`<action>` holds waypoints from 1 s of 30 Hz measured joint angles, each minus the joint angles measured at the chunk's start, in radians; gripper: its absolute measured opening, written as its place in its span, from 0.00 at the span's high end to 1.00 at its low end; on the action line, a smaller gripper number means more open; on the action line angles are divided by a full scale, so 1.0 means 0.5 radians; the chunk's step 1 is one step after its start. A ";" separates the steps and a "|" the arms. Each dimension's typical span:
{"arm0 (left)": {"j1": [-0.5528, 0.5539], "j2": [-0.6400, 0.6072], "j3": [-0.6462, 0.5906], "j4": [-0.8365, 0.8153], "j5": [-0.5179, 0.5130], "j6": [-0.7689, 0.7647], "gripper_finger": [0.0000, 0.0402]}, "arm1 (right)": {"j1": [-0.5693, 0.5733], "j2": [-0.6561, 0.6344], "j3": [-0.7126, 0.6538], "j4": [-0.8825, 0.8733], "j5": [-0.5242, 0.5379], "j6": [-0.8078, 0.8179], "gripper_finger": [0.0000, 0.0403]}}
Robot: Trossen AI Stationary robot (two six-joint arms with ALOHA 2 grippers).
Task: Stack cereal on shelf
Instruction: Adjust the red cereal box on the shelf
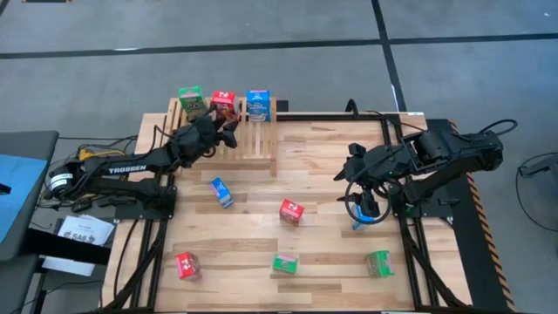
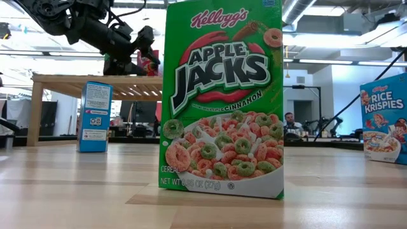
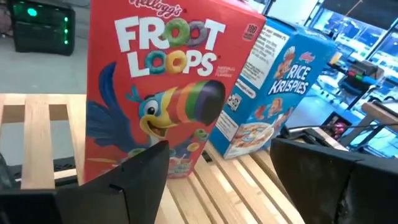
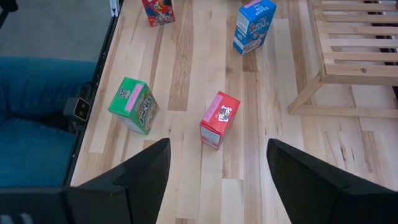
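Observation:
The shelf (image 1: 255,139), a light wooden slatted rack, stands at the table's far left. On its slats stand a green cereal box (image 1: 190,100), a red one (image 1: 224,103) and a blue one (image 1: 258,105). My left gripper (image 3: 217,180) is open and points level at the red box (image 3: 155,93), whose base rests on the slats. The red box stands just beyond the fingers, with the blue box (image 3: 273,93) beside it. My right gripper (image 1: 347,166) hangs open above the table's right half, holding nothing.
Loose boxes lie on the tabletop: blue (image 1: 221,192), red (image 1: 291,211), red (image 1: 187,265), green (image 1: 285,262), green (image 1: 378,262), and a blue one (image 1: 358,224) under the right arm. A person's blue-clad legs (image 4: 37,118) show beside the table.

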 joint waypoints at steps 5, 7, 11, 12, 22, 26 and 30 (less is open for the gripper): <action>-0.003 0.000 0.008 0.020 0.058 -0.031 0.33 | 0.000 0.000 0.000 0.000 0.000 -0.001 0.27; -0.021 0.000 0.029 0.008 0.120 -0.036 0.33 | 0.000 -0.001 0.000 0.000 0.000 -0.001 0.27; -0.099 0.000 0.109 0.004 0.174 0.064 0.33 | 0.000 0.000 0.000 0.000 0.000 -0.001 0.27; -0.115 0.000 0.134 -0.015 0.161 0.107 0.33 | 0.000 0.000 0.000 0.000 0.000 -0.001 0.27; -0.137 0.058 0.425 -0.566 0.011 0.112 0.33 | 0.000 0.000 0.000 0.000 0.000 -0.001 0.27; -0.134 0.145 0.455 -0.556 -0.023 0.110 0.33 | 0.000 -0.001 0.000 0.000 0.000 0.000 0.27; -0.100 0.244 0.456 -0.569 -0.038 0.080 0.33 | 0.002 0.000 0.000 -0.001 0.000 0.000 0.27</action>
